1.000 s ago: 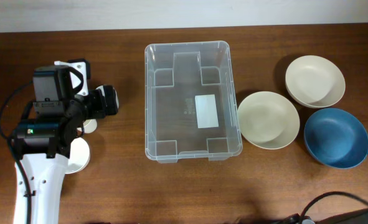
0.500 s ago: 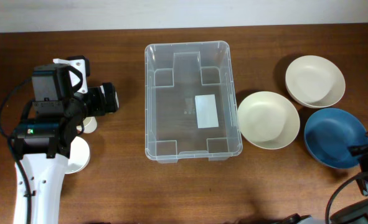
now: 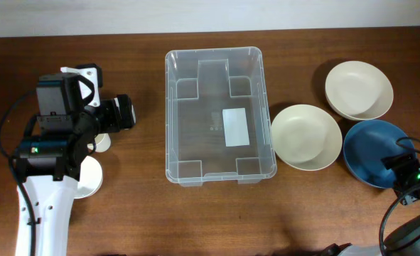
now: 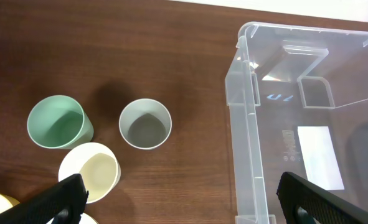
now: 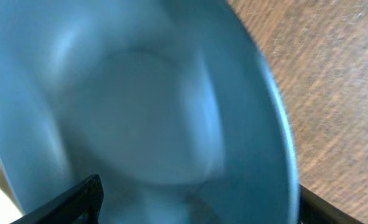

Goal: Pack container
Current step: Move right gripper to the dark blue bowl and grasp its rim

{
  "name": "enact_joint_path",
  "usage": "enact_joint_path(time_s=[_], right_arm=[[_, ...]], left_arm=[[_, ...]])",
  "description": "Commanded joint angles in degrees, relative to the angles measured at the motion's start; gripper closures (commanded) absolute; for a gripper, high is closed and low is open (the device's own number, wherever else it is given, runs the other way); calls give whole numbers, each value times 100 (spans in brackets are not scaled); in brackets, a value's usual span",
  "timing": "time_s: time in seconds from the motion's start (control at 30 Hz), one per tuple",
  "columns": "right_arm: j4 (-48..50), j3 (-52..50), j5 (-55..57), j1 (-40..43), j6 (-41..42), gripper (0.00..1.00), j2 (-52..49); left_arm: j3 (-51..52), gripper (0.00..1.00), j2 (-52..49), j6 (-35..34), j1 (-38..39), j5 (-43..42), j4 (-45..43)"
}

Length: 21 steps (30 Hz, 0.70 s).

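Note:
The container (image 3: 173, 85) is a large clear bin with a white label on its base, standing mid-table; its left wall also shows in the left wrist view (image 4: 246, 124). A blue bowl (image 3: 366, 146) sits to its right and fills the right wrist view (image 5: 140, 106), blurred. My right gripper (image 5: 193, 208) is open and is down at this bowl's rim, with its fingers straddling the rim; in the overhead view it (image 3: 400, 169) is at the bowl's lower right edge. My left gripper (image 4: 184, 208) is open and empty, above bare table left of the container.
A cream bowl (image 3: 305, 136) lies just right of the container and a white bowl (image 3: 359, 90) behind the blue one. Left of the container stand a green cup (image 4: 57, 121), a grey cup (image 4: 145, 124) and a cream cup (image 4: 90, 172).
My right arm has come in from the lower right corner and reached over the blue bowl. The bowl seems shifted slightly left. The left arm has barely moved.

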State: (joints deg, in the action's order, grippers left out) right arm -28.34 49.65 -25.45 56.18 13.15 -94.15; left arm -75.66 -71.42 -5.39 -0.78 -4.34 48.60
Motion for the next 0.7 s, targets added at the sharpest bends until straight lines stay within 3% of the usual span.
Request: enact_joint_path(time_s=[0.0, 0.17, 0.67], right_arm=[[-114, -37, 632, -24, 201, 23, -39], [-254, -37, 1106, -24, 507, 27, -42], [-160, -37, 1080, -31, 542, 34, -345]], left_arm=[[-133, 0, -15, 114, 24, -42, -35], [-133, 0, -15, 114, 24, -42, -61], [-133, 0, -15, 114, 24, -44, -59]])
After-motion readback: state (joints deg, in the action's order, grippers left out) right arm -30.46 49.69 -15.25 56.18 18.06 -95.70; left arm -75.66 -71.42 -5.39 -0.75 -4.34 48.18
